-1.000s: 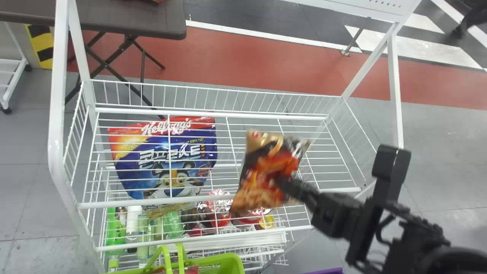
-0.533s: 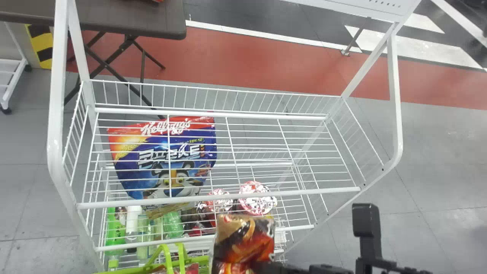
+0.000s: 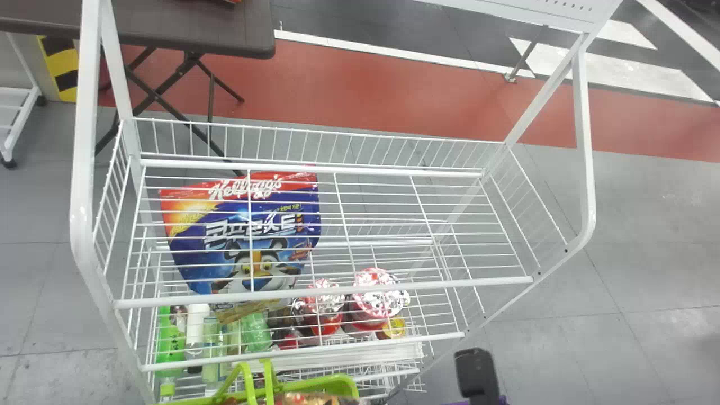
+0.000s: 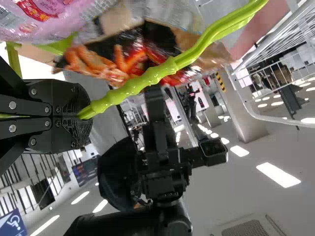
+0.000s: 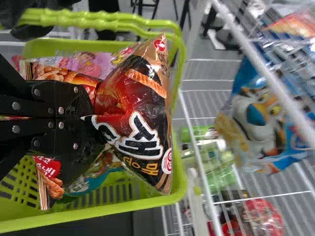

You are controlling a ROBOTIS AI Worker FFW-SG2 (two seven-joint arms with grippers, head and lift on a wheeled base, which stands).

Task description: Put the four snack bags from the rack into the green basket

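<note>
- Head view: a blue snack bag point(image 3: 242, 225) with bold print lies left of centre in the white rack point(image 3: 450, 284); your green basket point(image 3: 337, 382) is bottom centre.
- Left wrist view: your left gripper point(image 4: 84, 116) grips the basket's handle point(image 4: 147, 78).
- Right wrist view: your right gripper point(image 5: 89, 118) pinches the white-lettered brown snack bag point(image 5: 142, 105) above other printed bags point(image 5: 86, 63) in the basket.

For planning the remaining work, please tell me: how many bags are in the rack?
1: the blue bag, at the rack's left, behind its wires. Lower levels may hide more. I do not count the bag in the right tool.
</note>
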